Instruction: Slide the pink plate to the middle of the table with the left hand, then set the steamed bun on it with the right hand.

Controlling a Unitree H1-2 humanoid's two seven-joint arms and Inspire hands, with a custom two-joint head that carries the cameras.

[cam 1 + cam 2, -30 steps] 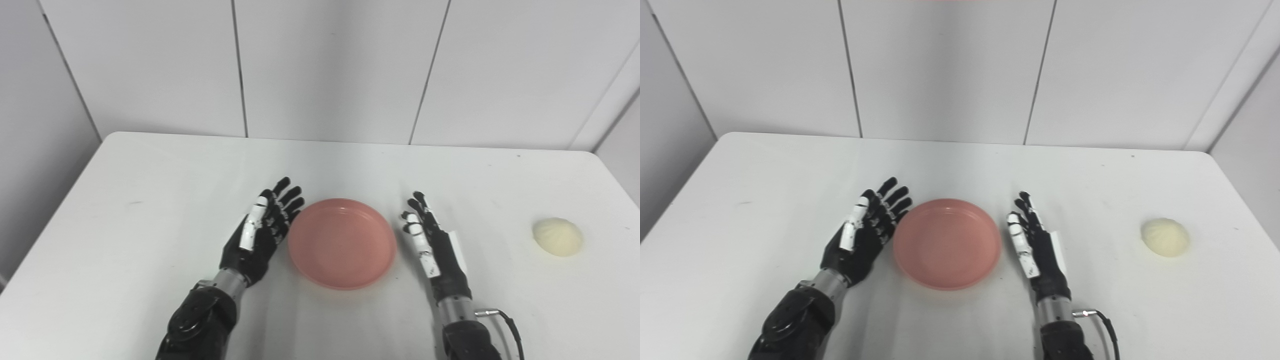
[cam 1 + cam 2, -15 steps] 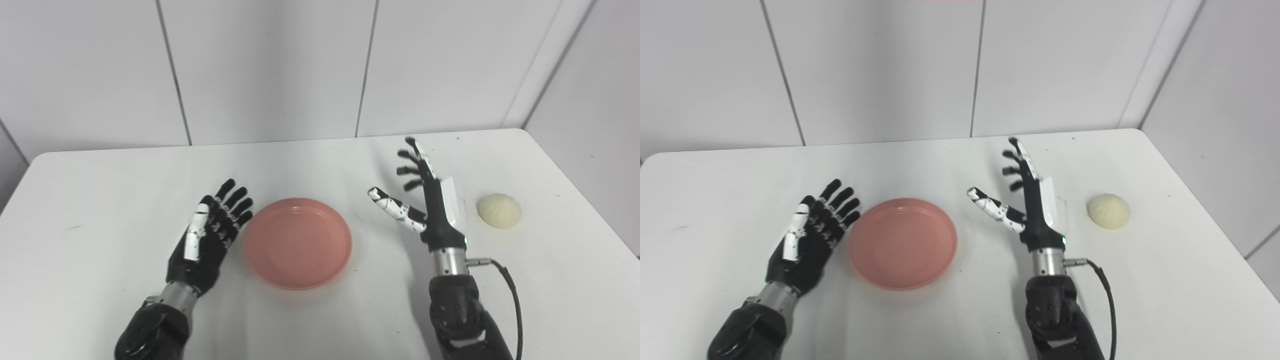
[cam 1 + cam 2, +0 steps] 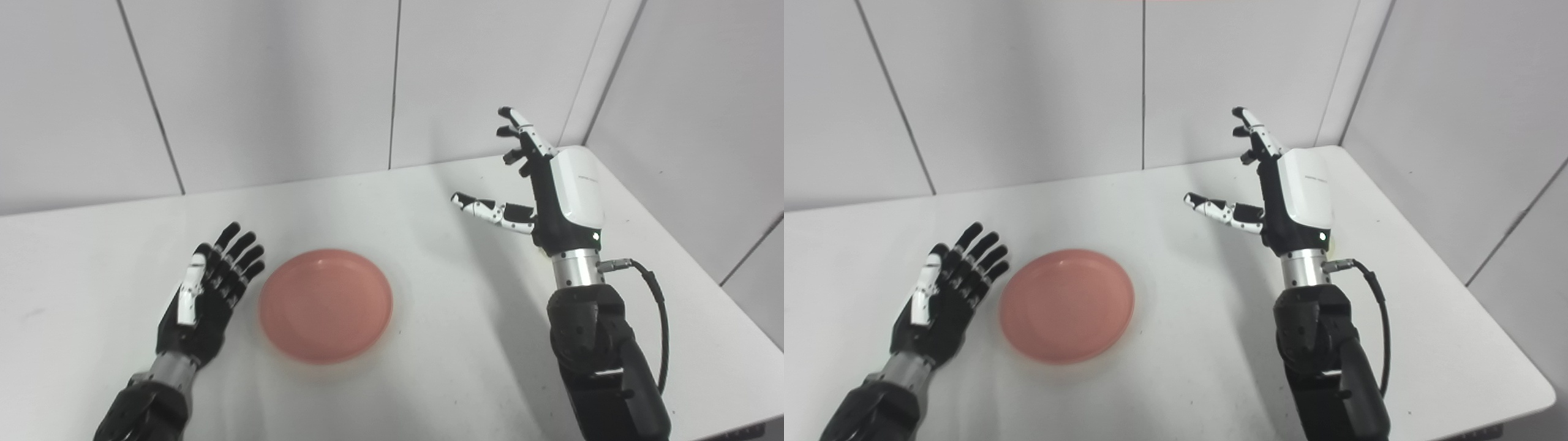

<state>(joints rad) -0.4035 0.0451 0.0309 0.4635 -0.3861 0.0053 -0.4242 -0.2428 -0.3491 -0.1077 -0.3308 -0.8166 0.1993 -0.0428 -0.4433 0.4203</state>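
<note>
The pink plate (image 3: 326,304) lies empty on the white table (image 3: 429,202). My left hand (image 3: 208,294) is just left of the plate's rim, open, fingers apart and pointing away from me, with a small gap to the plate. My right hand (image 3: 551,190) is raised above the table's right part, open, fingers spread upward and the thumb pointing left. It holds nothing. The steamed bun is hidden behind the right hand and wrist in both eye views.
The grey panelled wall (image 3: 275,86) runs along the table's far edge, and a side wall (image 3: 1458,122) stands close to its right edge. A black cable (image 3: 1381,324) loops out from the right wrist. The table's front right corner (image 3: 1543,392) is in view.
The camera has swung to the right, shifting the whole picture. My right hand has risen off the table, moved right and spread its fingers, now covering the bun. Left hand and plate stay put.
</note>
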